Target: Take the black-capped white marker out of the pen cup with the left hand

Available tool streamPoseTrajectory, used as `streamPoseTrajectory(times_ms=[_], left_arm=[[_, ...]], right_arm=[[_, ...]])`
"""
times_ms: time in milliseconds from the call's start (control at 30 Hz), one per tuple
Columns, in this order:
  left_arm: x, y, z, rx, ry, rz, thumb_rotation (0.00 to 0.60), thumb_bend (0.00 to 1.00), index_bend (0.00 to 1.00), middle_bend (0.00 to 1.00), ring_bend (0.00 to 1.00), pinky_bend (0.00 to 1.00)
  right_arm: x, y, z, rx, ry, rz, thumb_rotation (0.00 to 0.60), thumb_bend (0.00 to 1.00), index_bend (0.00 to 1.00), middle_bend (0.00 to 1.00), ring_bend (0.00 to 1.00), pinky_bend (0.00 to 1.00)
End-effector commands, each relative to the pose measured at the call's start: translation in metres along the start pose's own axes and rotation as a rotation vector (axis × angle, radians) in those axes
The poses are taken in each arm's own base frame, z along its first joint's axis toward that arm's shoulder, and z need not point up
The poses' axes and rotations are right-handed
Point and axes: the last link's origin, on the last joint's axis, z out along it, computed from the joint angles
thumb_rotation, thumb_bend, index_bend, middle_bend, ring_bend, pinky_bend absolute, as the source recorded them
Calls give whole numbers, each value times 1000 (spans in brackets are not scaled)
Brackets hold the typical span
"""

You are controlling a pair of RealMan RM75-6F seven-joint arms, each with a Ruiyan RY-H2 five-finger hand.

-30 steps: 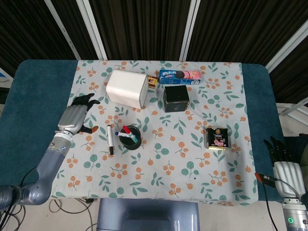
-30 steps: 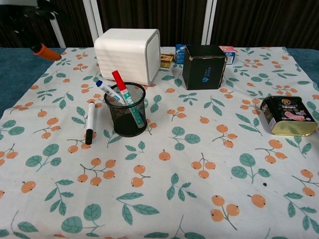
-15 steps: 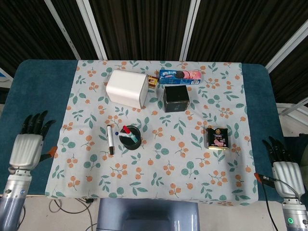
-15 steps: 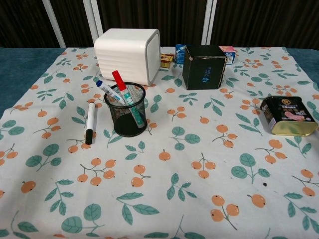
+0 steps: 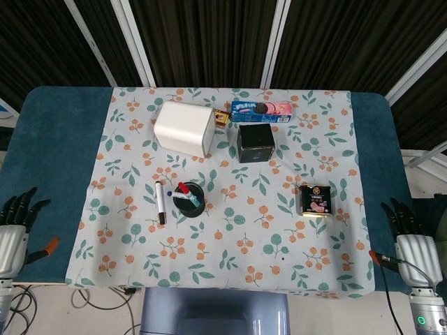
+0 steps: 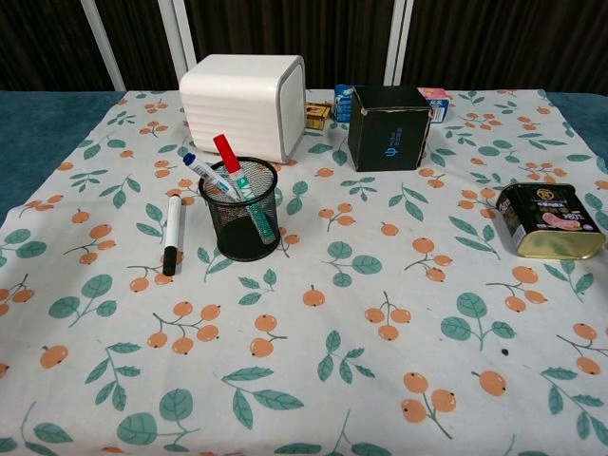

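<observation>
The black-capped white marker [image 5: 160,203] [image 6: 171,235] lies flat on the flowered cloth just left of the black mesh pen cup [image 5: 190,201] [image 6: 244,211]. A red-capped and a blue-capped marker stand in the cup. My left hand [image 5: 12,237] is at the far left edge of the head view, off the table's front left corner, fingers spread and holding nothing. My right hand [image 5: 412,246] is at the far right edge, beyond the front right corner, fingers apart and empty. Neither hand shows in the chest view.
A white box [image 5: 184,128] stands behind the cup. A black box [image 5: 254,143] sits mid-table, with a blue cookie pack [image 5: 261,111] behind it. A tin of meat [image 5: 317,200] lies at the right. Blue table surface [image 5: 49,153] borders the cloth.
My left hand has drawn back from beside the marker to the table's front left corner and lower in view. The marker, cup and right hand have stayed put.
</observation>
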Motion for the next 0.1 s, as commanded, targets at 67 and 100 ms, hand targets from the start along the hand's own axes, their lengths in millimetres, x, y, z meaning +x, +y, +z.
streamPoseTrajectory(times_ms=[67,100], left_arm=[[4,-7,0,15,19,-5,600,207,191,0,0,0],[4,-8,0,17,17,-5,600,207,191,0,0,0]], right_arm=[[1,0,-1,0,2,0,600,178,88,0,26,206],[0,0,-1,0,0,0,600,178,88,0,26,206]])
